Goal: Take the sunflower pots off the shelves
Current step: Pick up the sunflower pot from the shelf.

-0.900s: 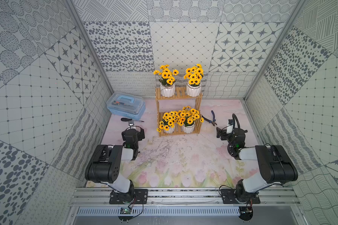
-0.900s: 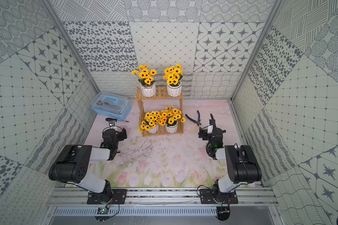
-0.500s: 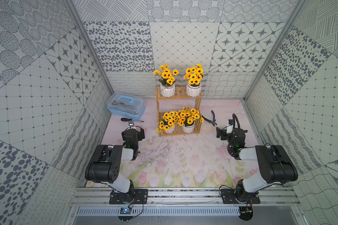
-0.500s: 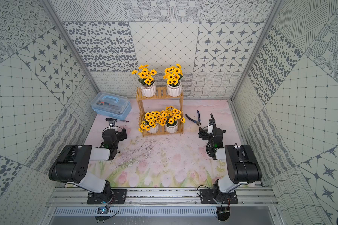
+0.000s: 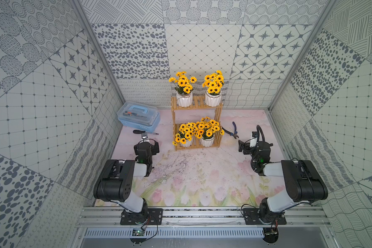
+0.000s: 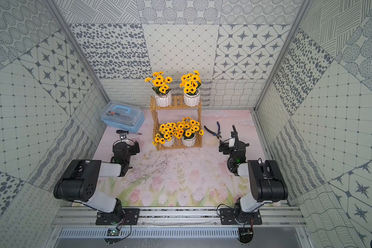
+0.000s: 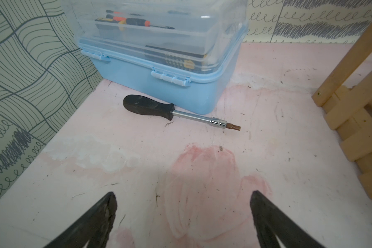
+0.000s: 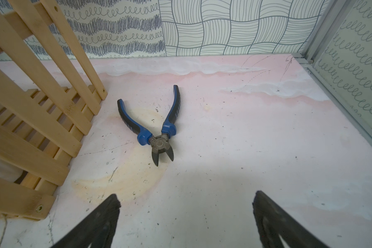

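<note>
Four sunflower pots point(image 6: 163, 99) are sitting on the shelves point(image 6: 176, 103), two on each tier; a toolbox point(image 6: 121, 117) and pliers point(image 6: 213, 131) are lying on the surface point(image 6: 180, 171) either side.

We see a pink floral tabletop point(image 5: 191, 178) carrying the wooden shelves point(image 5: 195, 106) near the back wall. A pale blue toolbox point(image 5: 138, 117) sits to their left, with a black-handled screwdriver point(image 5: 139, 131) just in front of it. Blue-handled pliers point(image 5: 235, 128) lie open to their right. Two sunflower pots point(image 5: 184, 101) stand on each tier.
</note>
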